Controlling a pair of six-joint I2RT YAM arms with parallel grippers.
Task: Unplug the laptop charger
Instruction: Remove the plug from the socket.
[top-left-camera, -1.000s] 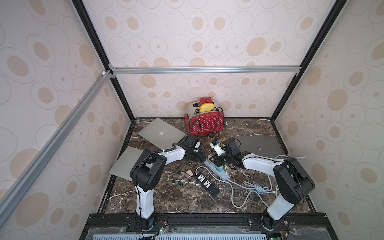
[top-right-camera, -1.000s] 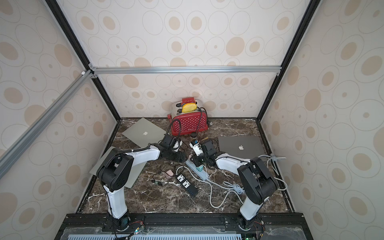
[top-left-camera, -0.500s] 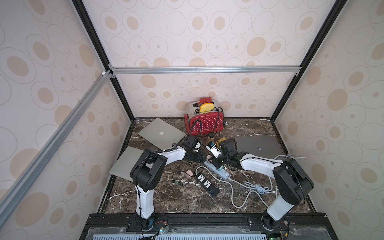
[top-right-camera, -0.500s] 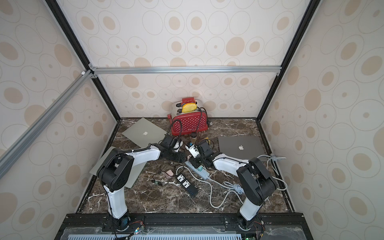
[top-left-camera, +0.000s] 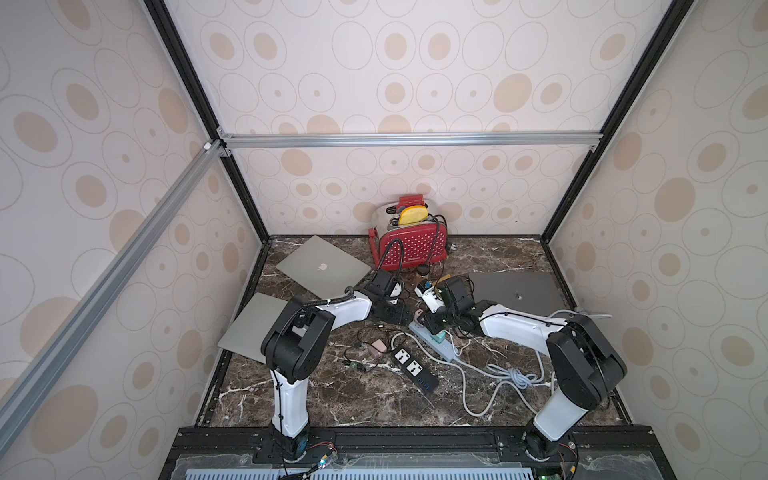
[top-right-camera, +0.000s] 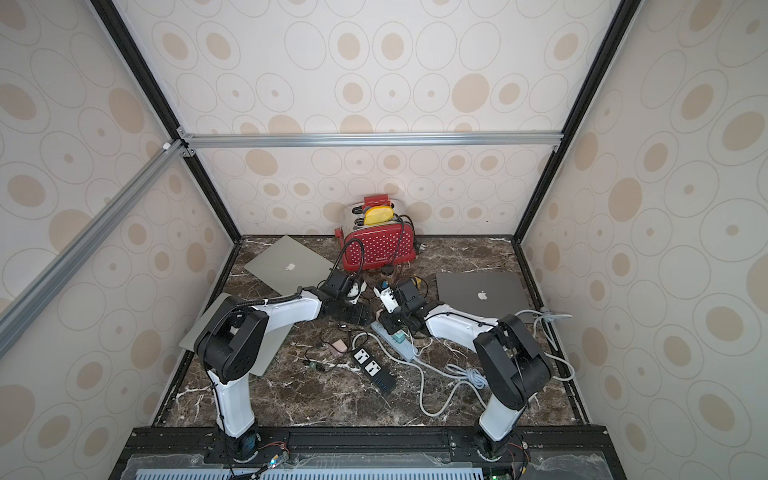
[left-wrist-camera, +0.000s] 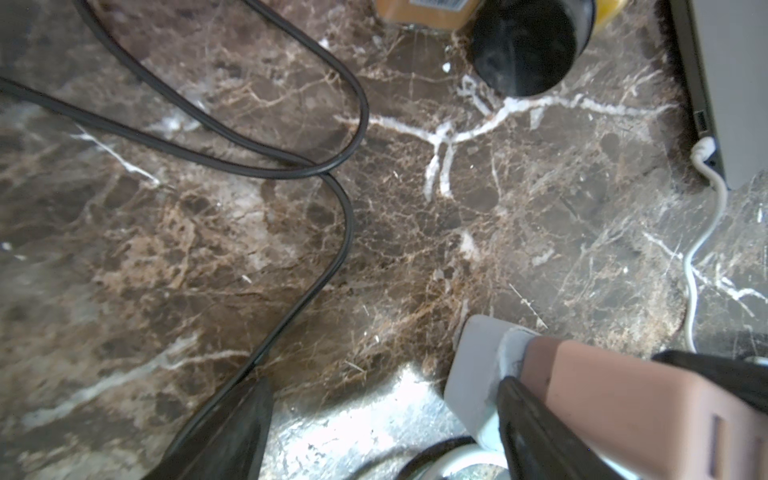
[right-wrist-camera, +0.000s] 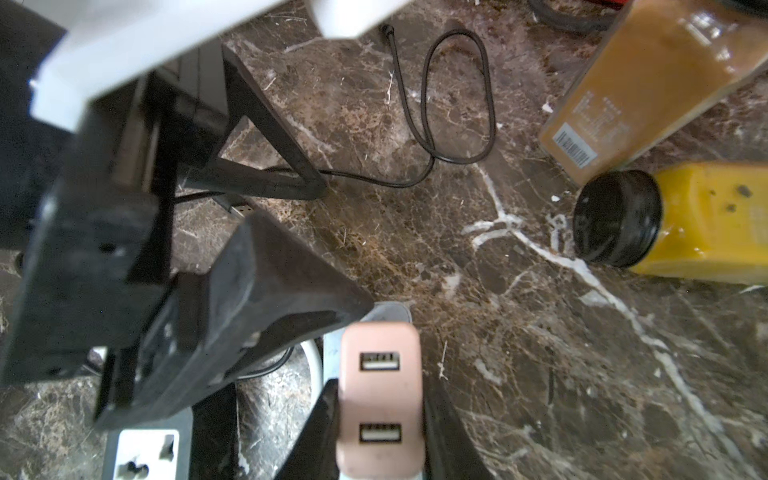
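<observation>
grip: right gripper (right-wrist-camera: 382, 390) clamped on pink two-port USB charger block (right-wrist-camera: 380, 440) | place: block apparently still seated in pale power strip (top-left-camera: 446, 351) | left gripper (left-wrist-camera: 382, 399) jaws spread wide beside it | remaining: pull plug free

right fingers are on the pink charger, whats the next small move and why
Probably pull the pink charger straight out of the power strip. The right gripper has its fingers clamped on the charger's two sides, and the charger looks seated in the strip.

Glossy marble table (left-wrist-camera: 415, 228), matt plastic adapter (right-wrist-camera: 380, 395)
</observation>
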